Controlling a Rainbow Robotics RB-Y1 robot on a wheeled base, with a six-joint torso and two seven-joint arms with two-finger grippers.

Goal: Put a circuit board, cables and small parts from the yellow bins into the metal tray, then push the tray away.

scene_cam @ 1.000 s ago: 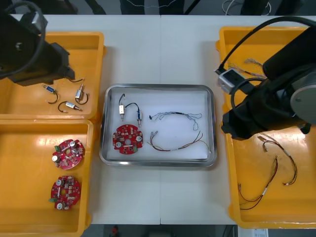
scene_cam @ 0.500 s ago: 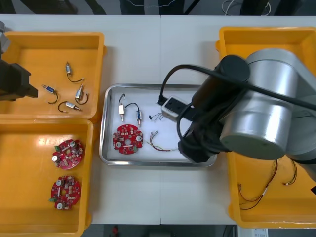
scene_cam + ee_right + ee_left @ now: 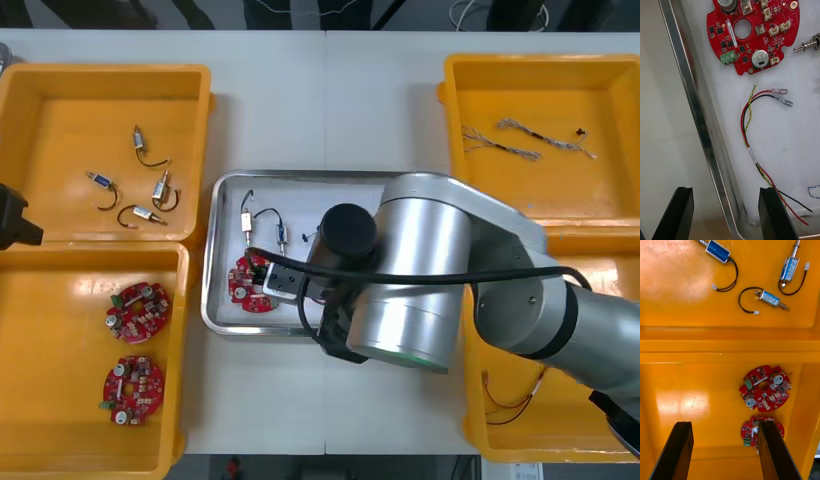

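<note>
The metal tray (image 3: 214,262) lies mid-table, white inside. In it are a round red circuit board (image 3: 752,33), a red and yellow cable (image 3: 751,144) and small metal parts (image 3: 247,222). My right arm (image 3: 400,275) covers most of the tray. The right gripper (image 3: 724,195) is open and low, straddling the tray's rim (image 3: 696,112): one finger over the bare table, the other over the white inside beside the cable. My left gripper (image 3: 724,427) is open above the near left yellow bin (image 3: 685,390), close to two red boards (image 3: 765,388); the left arm (image 3: 12,222) sits at the table's left edge.
The far left bin (image 3: 60,80) holds several small metal parts (image 3: 150,190). Cables (image 3: 520,140) lie in the far right bin (image 3: 600,85). A red and yellow cable (image 3: 510,398) shows in the near right bin (image 3: 480,440). A blue and white cable end (image 3: 813,189) lies by the right fingers.
My right arm has swung from the right bins across the tray to its near edge. The left arm has drawn back from the far left bin to the table's left edge.
</note>
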